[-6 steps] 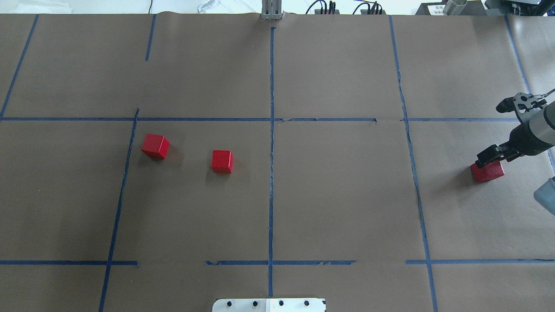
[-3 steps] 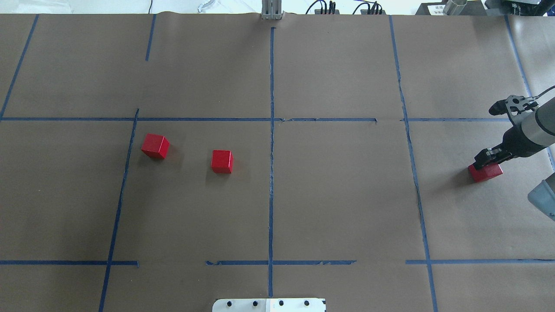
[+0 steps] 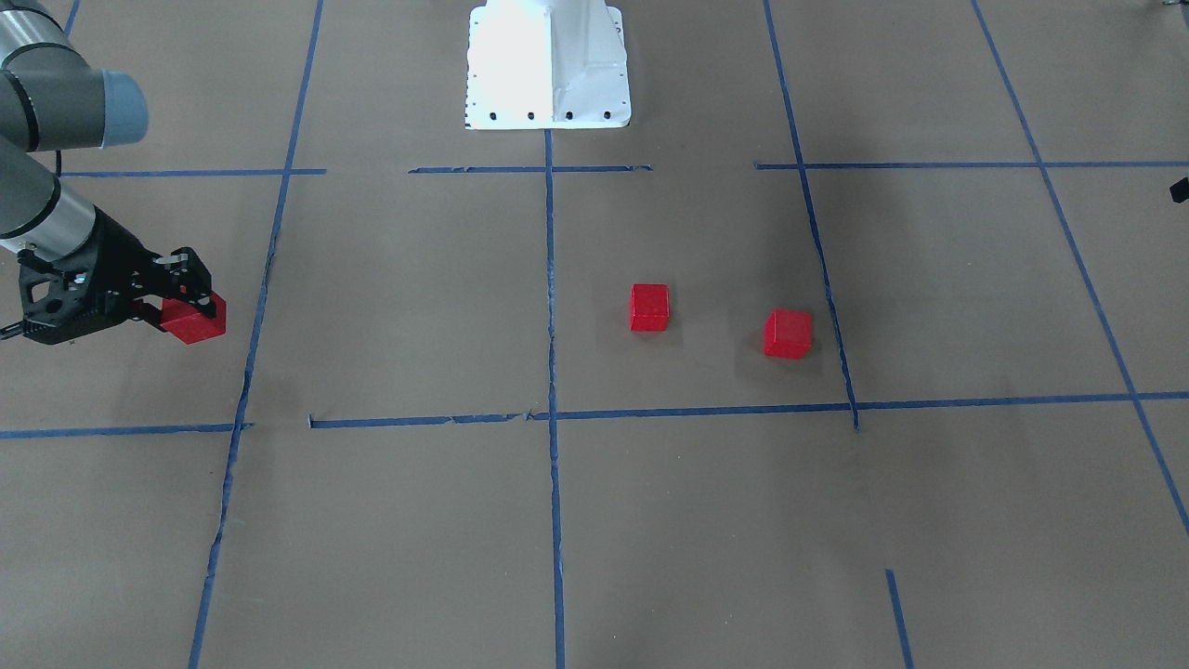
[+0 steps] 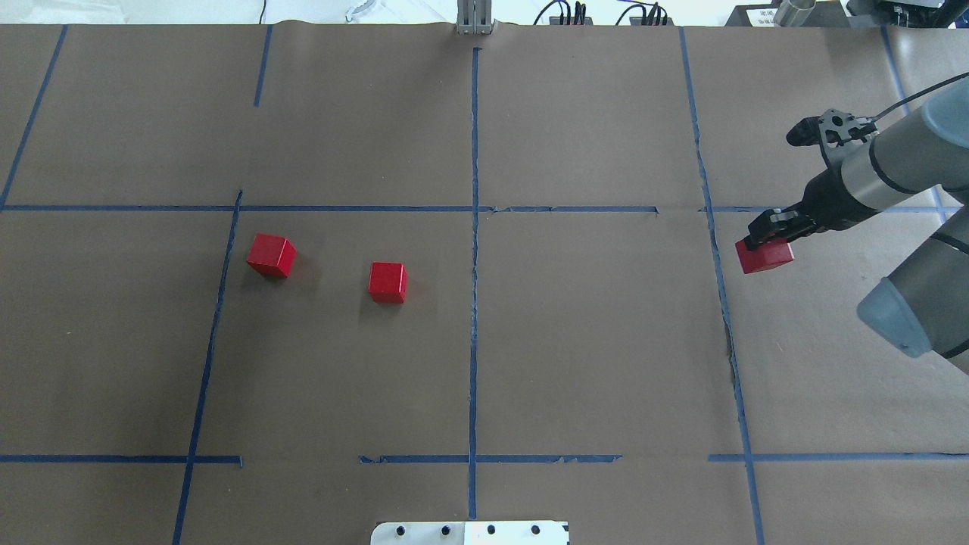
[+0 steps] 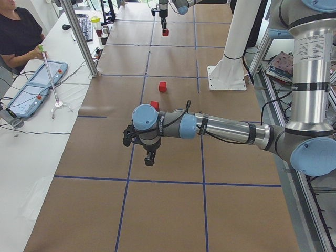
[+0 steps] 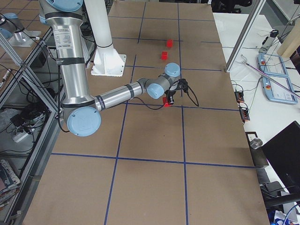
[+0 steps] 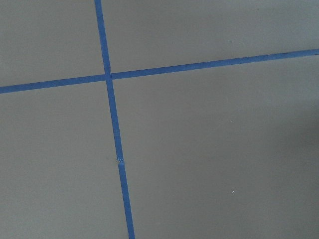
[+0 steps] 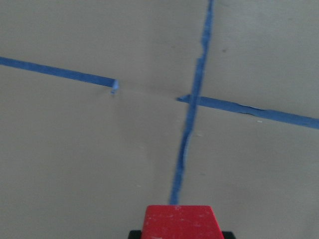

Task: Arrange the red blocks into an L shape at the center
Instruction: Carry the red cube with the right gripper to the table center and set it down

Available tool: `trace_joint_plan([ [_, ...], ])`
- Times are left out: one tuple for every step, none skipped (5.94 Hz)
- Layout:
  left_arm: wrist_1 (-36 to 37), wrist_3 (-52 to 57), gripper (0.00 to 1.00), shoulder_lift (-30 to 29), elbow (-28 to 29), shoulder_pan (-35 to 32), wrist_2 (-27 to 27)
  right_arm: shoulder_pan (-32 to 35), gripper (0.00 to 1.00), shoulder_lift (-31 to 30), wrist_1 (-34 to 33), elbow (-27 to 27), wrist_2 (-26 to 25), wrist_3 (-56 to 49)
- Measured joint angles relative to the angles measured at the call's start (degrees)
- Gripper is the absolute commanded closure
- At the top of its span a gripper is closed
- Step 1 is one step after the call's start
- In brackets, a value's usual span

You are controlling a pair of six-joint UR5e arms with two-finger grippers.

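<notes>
Two red blocks (image 4: 271,255) (image 4: 387,282) lie apart on the brown paper, left of the centre's vertical blue tape line (image 4: 474,333). They also show in the front view (image 3: 788,334) (image 3: 649,308). My right gripper (image 4: 766,241) is shut on the third red block (image 4: 766,257) and holds it above the paper, just right of the right-hand tape line. The right wrist view shows this block (image 8: 182,221) at its bottom edge, over a tape crossing. My left gripper (image 5: 149,156) hangs over the paper far to the left. I cannot tell whether it is open or shut.
The white robot base (image 3: 548,65) stands at the table's near edge. Blue tape lines (image 4: 711,227) divide the paper into a grid. An operator (image 5: 18,31) sits at a side table with tablets. Cables and a post (image 4: 474,19) line the far edge.
My right gripper has lifted the red block off the paper and carried it to the left and away from the robot, towards the right-hand tape line. The other two blocks have not moved.
</notes>
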Motion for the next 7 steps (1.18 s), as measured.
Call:
trace_joint_plan([
  [-0.48, 0.08, 0.0, 0.01, -0.06, 0.01, 0.02, -3.89, 1.0, 5.6, -2.74, 0.35, -1.09, 8.55],
  [-1.95, 0.03, 0.0, -0.08, -0.07, 0.06, 0.18, -8.53, 1.0, 13.07, -9.29, 0.4, -4.34, 15.79],
  [-4.44, -0.05, 0.0, 0.0, 0.16, 0.08, 0.38, -12.77, 1.0, 19.5, -15.7, 0.18, -7.94, 21.51],
  [-6.48, -0.06, 0.0, 0.16, 0.38, 0.08, 0.55, -16.19, 1.0, 23.62, -18.88, -0.58, -11.01, 25.74],
  [-7.42, -0.05, 0.0, 0.24, 0.42, 0.09, 0.6, -19.67, 1.0, 27.79, -19.89, -3.28, -14.68, 30.36],
  [-7.71, -0.14, 0.0, 0.3, 0.46, 0.09, 0.6, -22.18, 1.0, 31.43, -20.17, -6.93, -17.73, 34.49],
  [-7.78, -0.31, 0.0, 0.3, 0.4, 0.09, 0.59, -23.47, 1.0, 33.05, -20.21, -9.39, -19.55, 35.84],
])
